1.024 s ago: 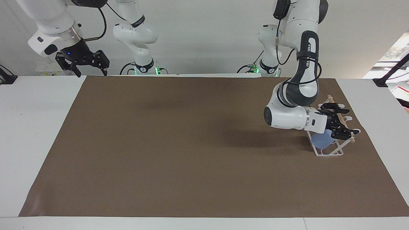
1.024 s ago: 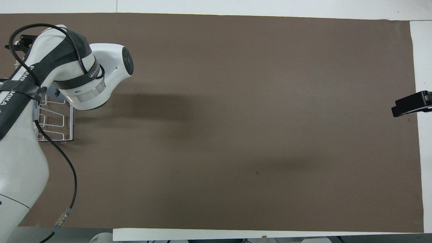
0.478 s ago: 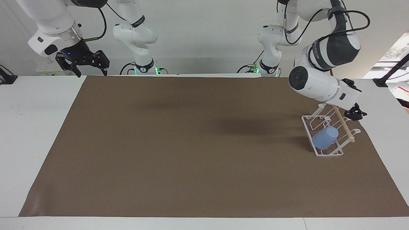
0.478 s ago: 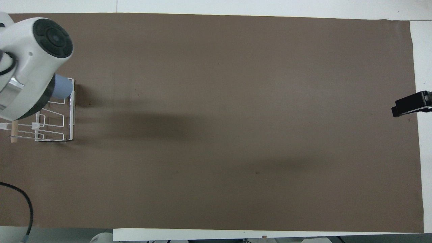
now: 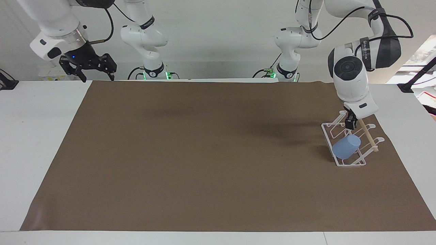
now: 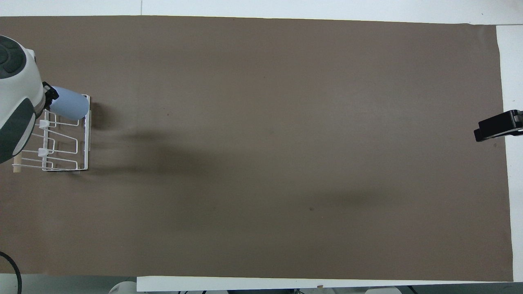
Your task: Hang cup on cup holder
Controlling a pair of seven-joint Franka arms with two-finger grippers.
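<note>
Count: 1 small light-blue plastic cup (image 5: 346,147), 1 white wire cup holder (image 5: 351,162) with a light wooden dowel (image 5: 369,137) across its top, 1 brown paper mat (image 5: 204,153) on the white table (image 5: 37,136), 2 arms.

Cup sits tilted on a slanted prong of the holder, at the end of the rack farthest from the robots, toward the left arm's end of the table. Nothing grips it.

Left gripper (image 5: 350,123) hangs over the holder, just above the cup, pointing down; it holds nothing, and the frames don't show its fingertip gap clearly, though it reads as spread wide. Right gripper (image 5: 97,72) waits up in the air over the table edge at the right arm's end, fingers apart, carrying nothing.

Versus 1 second ago: left gripper was already open beside the rack; it has since moved sideways, dipped slightly and turned its wrist. Cup and holder stay put. Right arm unchanged.
</note>
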